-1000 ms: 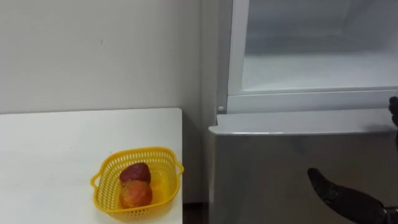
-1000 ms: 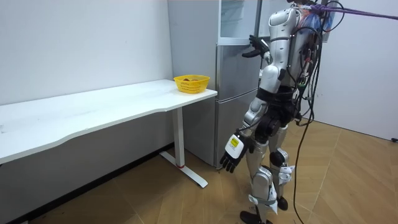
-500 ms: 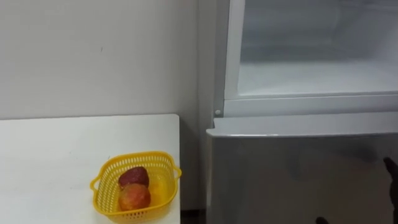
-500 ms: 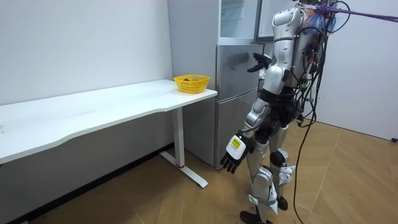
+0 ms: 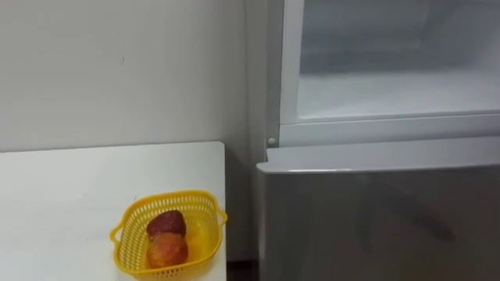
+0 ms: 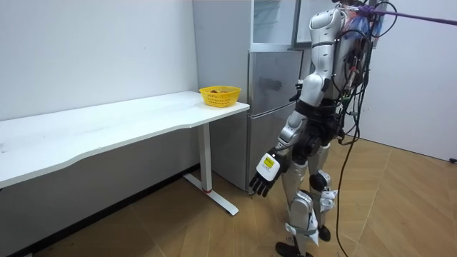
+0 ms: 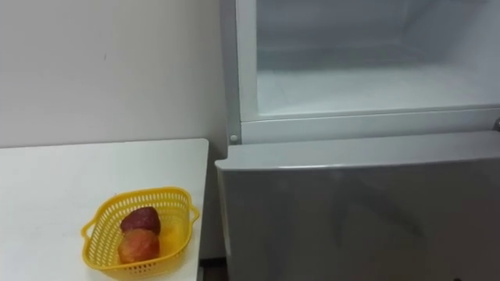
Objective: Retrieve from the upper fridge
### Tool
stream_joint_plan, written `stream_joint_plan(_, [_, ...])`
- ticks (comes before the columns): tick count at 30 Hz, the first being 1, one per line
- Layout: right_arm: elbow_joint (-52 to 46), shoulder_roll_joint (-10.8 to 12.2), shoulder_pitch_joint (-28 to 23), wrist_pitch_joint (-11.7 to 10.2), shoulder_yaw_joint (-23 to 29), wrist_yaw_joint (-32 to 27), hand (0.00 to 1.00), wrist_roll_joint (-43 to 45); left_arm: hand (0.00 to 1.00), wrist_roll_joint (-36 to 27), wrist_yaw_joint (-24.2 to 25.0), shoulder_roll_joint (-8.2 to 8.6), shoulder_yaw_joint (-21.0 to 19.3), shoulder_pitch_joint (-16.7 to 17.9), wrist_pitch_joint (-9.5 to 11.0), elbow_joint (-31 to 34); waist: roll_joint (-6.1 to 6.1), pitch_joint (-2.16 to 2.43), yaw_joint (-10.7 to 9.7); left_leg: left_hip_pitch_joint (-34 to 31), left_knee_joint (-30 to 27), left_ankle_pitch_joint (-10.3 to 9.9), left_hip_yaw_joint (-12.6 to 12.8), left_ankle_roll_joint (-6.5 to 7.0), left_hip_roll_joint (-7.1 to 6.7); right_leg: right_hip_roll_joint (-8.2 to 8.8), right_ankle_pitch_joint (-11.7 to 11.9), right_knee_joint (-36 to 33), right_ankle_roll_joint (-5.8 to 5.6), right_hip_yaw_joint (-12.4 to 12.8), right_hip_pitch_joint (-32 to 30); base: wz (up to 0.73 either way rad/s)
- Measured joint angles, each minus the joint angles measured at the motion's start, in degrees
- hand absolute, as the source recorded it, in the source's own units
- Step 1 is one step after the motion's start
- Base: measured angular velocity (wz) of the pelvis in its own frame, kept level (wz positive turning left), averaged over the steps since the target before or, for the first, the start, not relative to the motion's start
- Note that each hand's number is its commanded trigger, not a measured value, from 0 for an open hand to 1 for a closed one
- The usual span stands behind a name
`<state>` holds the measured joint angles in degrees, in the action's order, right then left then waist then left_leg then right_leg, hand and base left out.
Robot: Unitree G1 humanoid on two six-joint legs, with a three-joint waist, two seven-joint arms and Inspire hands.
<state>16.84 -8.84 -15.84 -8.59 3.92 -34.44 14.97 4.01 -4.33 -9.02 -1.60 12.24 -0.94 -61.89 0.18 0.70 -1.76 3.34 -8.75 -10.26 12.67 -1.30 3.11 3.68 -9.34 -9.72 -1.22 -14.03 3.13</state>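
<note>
In the yellow basket (image 5: 195,197), red fruit (image 5: 166,223) sits behind orange fruit (image 5: 168,250).

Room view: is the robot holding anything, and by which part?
The left hand hangs open and empty. The right hand, near the fridge, is too small to tell.

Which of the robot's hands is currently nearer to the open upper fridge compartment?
Right. The right hand is about waist height before the lower fridge door, under the upper fridge compartment; the left hand hangs by the thigh, far below.
</note>
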Motion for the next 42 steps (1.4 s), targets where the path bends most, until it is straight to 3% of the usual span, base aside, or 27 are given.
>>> stream_joint_plan(4, [7.62,0.11,0.03,0.22,-0.33,0.41,0.0,-5.14,0.0,-0.08,0.07,0.0,-0.43,0.14,0.0,0.48,-0.67,-0.39,0.15,0.49,-0.03,-0.01,-0.15,0.01,-0.09,0.11,-0.26,0.23,-0.18,-0.07,0.6,0.03])
stream_joint_plan(16, [34.82,0.18,3.01,4.44,0.2,9.45,0.0,-9.67,0.0,0.27,1.0,0.73,-3.13,0.81,-0.39,2.31,-0.83,-0.33,0.51,-0.15,-0.07,-0.01,-0.24,0.02,-0.19,0.24,-0.43,0.17,-0.21,-0.14,-0.04,0.01])
stream_joint_plan(29, [48.66,0.42,7.92,7.76,0.72,23.11,0.0,-17.04,0.0,0.54,1.67,1.07,-4.88,1.0,-1.33,1.8,-0.82,-0.5,0.75,-0.28,-0.1,-0.01,-0.42,0.03,-0.28,0.33,-0.49,0.18,-0.24,-0.19,-0.07,0.0])
stream_joint_plan(38, [55.75,0.54,10.13,11.06,0.79,31.21,0.0,-36.89,0.0,0.65,1.72,1.51,-6.91,0.69,-1.71,1.13,-1.06,-0.79,0.62,0.05,-0.3,-0.01,-1.27,0.04,-0.35,0.3,-0.52,0.46,-0.26,-0.24,0.33,0.01])
stream_joint_plan(42, [58.34,0.83,9.71,13.18,4.92,34.6,0.0,-50.95,0.0,0.6,2.67,1.98,-9.61,0.73,-3.02,1.38,-1.12,-1.08,0.32,0.48,-0.3,-0.04,-1.87,0.04,-0.51,0.39,-0.75,1.14,-0.44,-1.02,1.67,0.1])
